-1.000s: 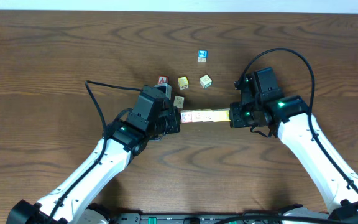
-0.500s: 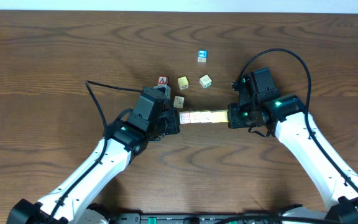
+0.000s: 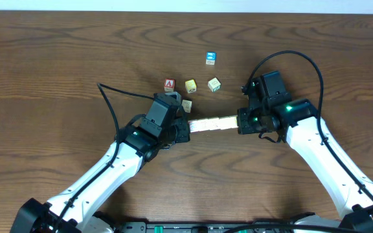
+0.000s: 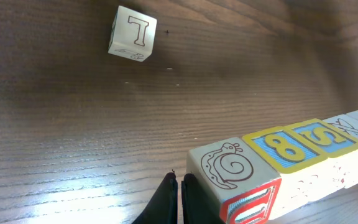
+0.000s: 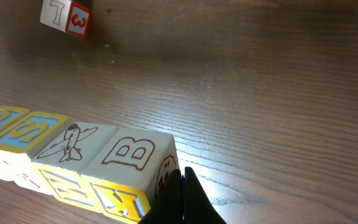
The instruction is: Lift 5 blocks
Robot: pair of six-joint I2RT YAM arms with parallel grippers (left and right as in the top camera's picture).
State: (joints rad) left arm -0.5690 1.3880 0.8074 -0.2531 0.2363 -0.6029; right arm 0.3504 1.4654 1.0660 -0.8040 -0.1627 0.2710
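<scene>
**woodgrain_42:** ok what am I looking at, big stuff first?

**yam_fan:** Brown wood table [image 3: 57, 58] fills the whole overhead shot. Two white arms come up from the bottom edge, left arm [image 3: 109, 169] and right arm [image 3: 322, 155], angled in toward each other near the middle.

**woodgrain_42:** and the grippers?

**yam_fan:** Left gripper [image 3: 188, 127] and right gripper [image 3: 239, 121] face each other. Both have their fingers pinched tight together with nothing between them, which the wrist cams show pretty plainly. So neither one is clamping a block. Each set of closed tips is butted against one end of the row.

**woodgrain_42:** the row?

**yam_fan:** Row [image 3: 212, 122] of five blocks end to end, sandwiched between the two grippers. From overhead it sits a bit slanted, right end slightly farther up.
- The left end is the snail block [image 4: 229, 165], cream top, red side with a white U-ish letter.
- Then come the yellow 8 block [image 4: 284, 146], the yellow S block [image 4: 328, 135] and the plane block [image 5: 73, 143].
- The B block [image 5: 132, 152] is at the right end, against the right fingers.

The row is held up off the wood, not resting on it.

**woodgrain_42:** anything loose?

**yam_fan:** T cube [image 4: 133, 34] is near the row's left end, not touching. Farther back are the A cube [image 3: 169, 84], a yellow cube [image 3: 190, 85] and a pale cube [image 3: 214, 84] in a loose line. The blue cube [image 3: 210, 58] sits alone, farthest back.
</scene>
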